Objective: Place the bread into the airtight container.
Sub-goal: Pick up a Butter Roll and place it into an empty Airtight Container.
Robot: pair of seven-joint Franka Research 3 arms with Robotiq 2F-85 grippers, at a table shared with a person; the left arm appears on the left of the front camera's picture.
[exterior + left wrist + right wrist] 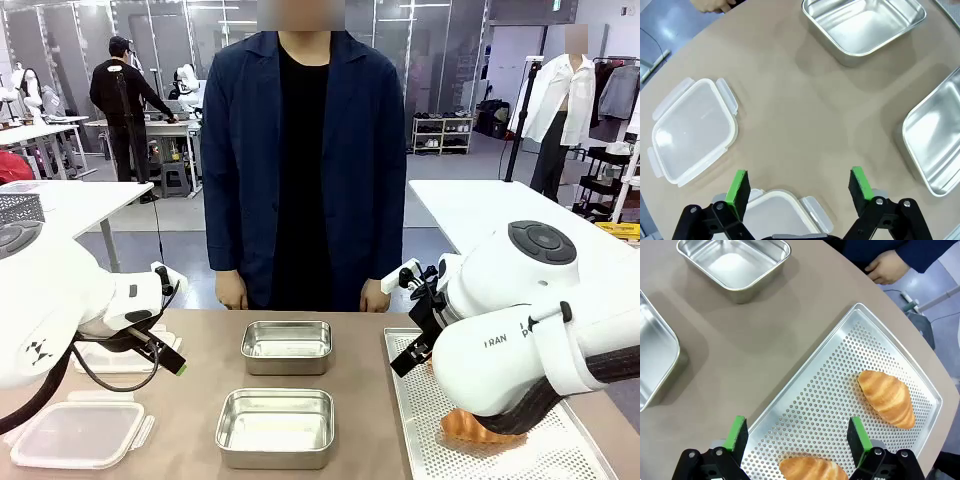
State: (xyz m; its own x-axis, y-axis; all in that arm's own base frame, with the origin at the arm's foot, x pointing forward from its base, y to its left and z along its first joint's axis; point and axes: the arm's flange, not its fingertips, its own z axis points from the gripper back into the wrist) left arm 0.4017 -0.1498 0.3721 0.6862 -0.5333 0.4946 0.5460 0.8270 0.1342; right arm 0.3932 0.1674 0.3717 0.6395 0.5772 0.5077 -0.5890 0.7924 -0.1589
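Two croissants lie on the perforated metal tray [840, 385]: one [887, 397] toward its far side, the other [812, 469] just below my right gripper [797, 437], which hangs open above the tray with nothing between its green pads. In the front view one croissant [478, 430] peeks out under the right arm. Two empty steel containers stand mid-table, the far one [286, 345] and the near one [275, 427]. My left gripper [799, 185] is open above a clear plastic lid [777, 215].
A second clip-on lid [692, 129] lies on the left of the table, seen near the front edge as the lid [78, 433]. A person stands at the far side with a hand [887, 266] resting by the table edge. Bare tabletop lies between lids and containers.
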